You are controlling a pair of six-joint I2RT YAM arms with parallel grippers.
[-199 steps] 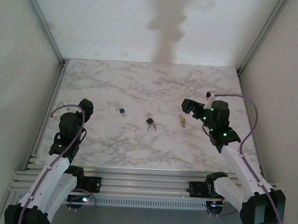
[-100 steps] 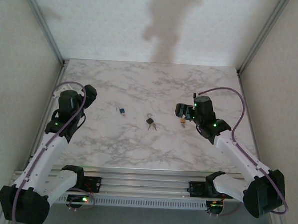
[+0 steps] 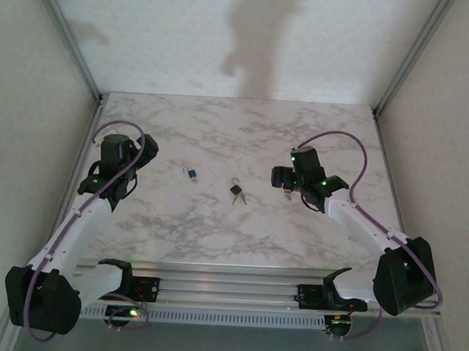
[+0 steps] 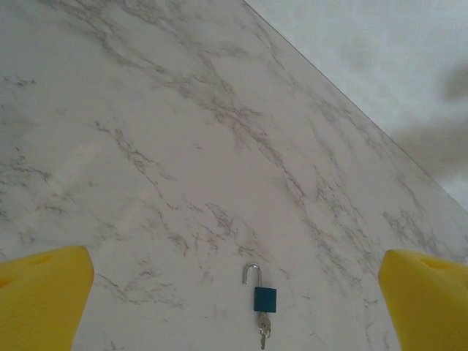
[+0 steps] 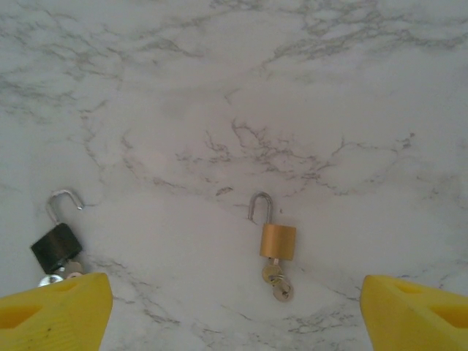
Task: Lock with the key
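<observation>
Left gripper (image 3: 135, 161), spread wide and empty, hangs well left of the black padlock (image 5: 55, 248); a blue padlock (image 4: 265, 299) lies between them. At the black padlock's base sits the key (image 5: 53, 278) (shackle (image 5: 62, 197) open). To its right, the right gripper (image 3: 280, 178), likewise spread and empty, hovers over a brass padlock (image 5: 278, 241). Seemingly the approach step: next comes a fine pinch on the brass padlock. Marbled bench (image 3: 221, 135), pale walls (image 3: 186, 39).
</observation>
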